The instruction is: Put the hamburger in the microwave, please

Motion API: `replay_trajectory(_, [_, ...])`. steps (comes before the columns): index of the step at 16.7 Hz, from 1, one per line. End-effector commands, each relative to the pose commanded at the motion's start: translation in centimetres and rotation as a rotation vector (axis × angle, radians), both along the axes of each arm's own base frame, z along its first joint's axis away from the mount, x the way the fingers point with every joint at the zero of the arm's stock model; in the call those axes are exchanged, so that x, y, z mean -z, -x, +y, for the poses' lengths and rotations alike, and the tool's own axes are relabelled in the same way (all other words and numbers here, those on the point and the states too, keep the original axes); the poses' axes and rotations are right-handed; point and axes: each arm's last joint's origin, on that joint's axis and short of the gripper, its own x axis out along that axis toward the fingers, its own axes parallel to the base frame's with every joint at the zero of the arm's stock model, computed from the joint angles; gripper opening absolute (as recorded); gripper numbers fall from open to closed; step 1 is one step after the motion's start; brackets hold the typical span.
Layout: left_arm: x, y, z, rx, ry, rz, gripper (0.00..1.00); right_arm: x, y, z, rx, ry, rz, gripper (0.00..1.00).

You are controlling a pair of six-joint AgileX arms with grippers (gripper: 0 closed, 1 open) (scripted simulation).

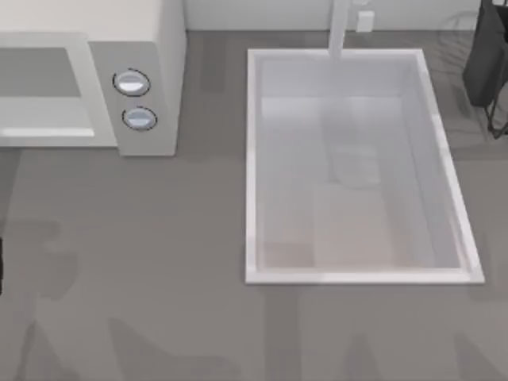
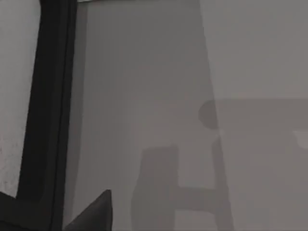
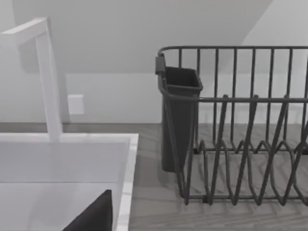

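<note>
Grey countertop (image 1: 159, 262) everywhere, with the white microwave (image 1: 151, 40) up at about 10 o'clock in the top view. Its two knobs (image 1: 131, 82) face me, and the grey cavity sits just to their 9 o'clock side and looks open. The big white sink (image 1: 254, 159) fills the middle out toward 3 o'clock, with a faucet (image 1: 340, 32) at its 12 o'clock edge. A dark wire dish rack (image 3: 240, 144) with a cutlery holder (image 3: 178, 120) stands just beside the sink's far-right corner, around 1 o'clock.

So, the hamburger: honestly I can't tell where it is right now, so finding it is job one.

My left gripper (image 2: 94, 216) hangs over bare counter next to a dark strip that I can't identify. My right gripper (image 3: 94, 216) is over by the sink rim, looking at the rack. I can't tell whether either one is wide or closed.

On handling, I'd guess a burger that size is light and squishy, and the layers probably want to slide apart. My plan would be to take it across the middle from both sides, low enough to catch both bun halves. I'd squeeze gently, since crushing it or popping the top off seems like the main risk. The microwave opening looks roomy, so sliding it in from the 6 o'clock side should be easy.
</note>
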Motion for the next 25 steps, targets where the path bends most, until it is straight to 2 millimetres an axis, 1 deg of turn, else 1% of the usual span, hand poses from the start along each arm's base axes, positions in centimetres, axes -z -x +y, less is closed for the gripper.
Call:
replay_trajectory(3, [0.6, -3.0, 1.5, 0.015, -0.002, 0.335, 1.0, 0.0, 0.0, 0.0, 0.0, 0.0, 0.0, 1.0])
replay_trajectory(5, [1.1, -4.8, 2.5, 0.035, 0.013, 0.521, 1.0, 0.0, 0.0, 0.0, 0.0, 0.0, 0.0, 1.0])
replay_trajectory(7, [1.6, -6.3, 3.5, 0.057, 0.034, 0.663, 1.0, 0.0, 0.0, 0.0, 0.0, 0.0, 0.0, 1.0])
replay_trajectory(10, [2.2, -8.1, 4.9, 0.084, 0.066, 0.805, 1.0, 0.0, 0.0, 0.0, 0.0, 0.0, 0.0, 1.0])
replay_trajectory(13, [2.7, -9.1, 5.6, 0.099, 0.088, 0.87, 1.0, 0.0, 0.0, 0.0, 0.0, 0.0, 0.0, 1.0])
replay_trajectory(19, [2.8, -9.1, 5.5, 0.103, 0.088, 0.874, 1.0, 0.0, 0.0, 0.0, 0.0, 0.0, 0.0, 1.0])
replay_trajectory(22, [4.6, -9.3, 5.6, 0.101, 0.091, 0.879, 1.0, 0.0, 0.0, 0.0, 0.0, 0.0, 0.0, 1.0])
replay_trajectory(25, [7.6, -9.5, 5.7, 0.1, 0.086, 0.866, 1.0, 0.0, 0.0, 0.0, 0.0, 0.0, 0.0, 1.0])
